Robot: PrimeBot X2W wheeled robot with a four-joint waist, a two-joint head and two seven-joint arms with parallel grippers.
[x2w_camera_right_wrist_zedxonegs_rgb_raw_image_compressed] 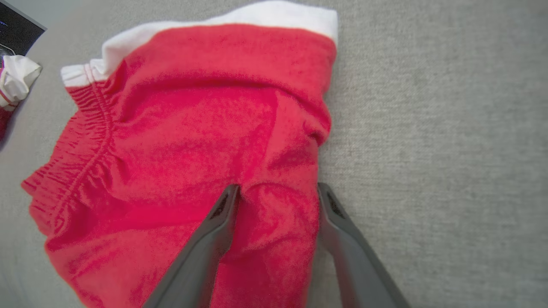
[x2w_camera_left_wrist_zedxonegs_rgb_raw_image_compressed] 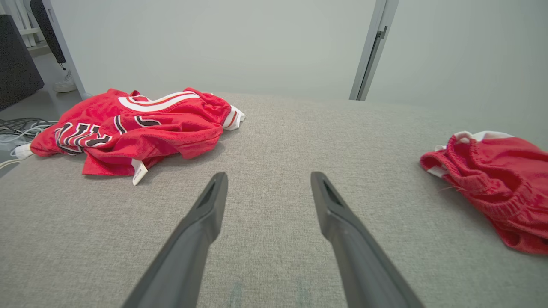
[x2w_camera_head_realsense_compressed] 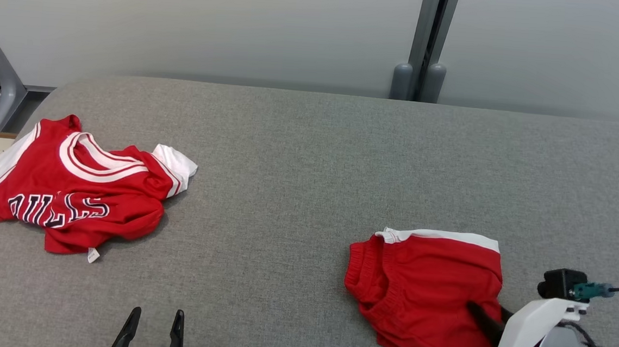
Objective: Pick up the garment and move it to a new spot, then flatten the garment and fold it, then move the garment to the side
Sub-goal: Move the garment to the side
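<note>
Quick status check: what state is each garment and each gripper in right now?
left gripper: open, empty.
right gripper: open, fingers straddling a fold of the red shorts.
red shorts: rumpled, lying on the right.
jersey T-shirt: crumpled, unfolded, lying on the left, untouched.

Head: high, down onto grey surface point(x2w_camera_head_realsense_compressed: 310, 157). L wrist: low, skimming it. R wrist: close over red cloth point(x2w_camera_right_wrist_zedxonegs_rgb_raw_image_compressed: 192, 128), shared by all.

The red, white-sleeved garment point(x2w_camera_head_realsense_compressed: 77, 187) lies crumpled, lettering showing, far left.
</note>
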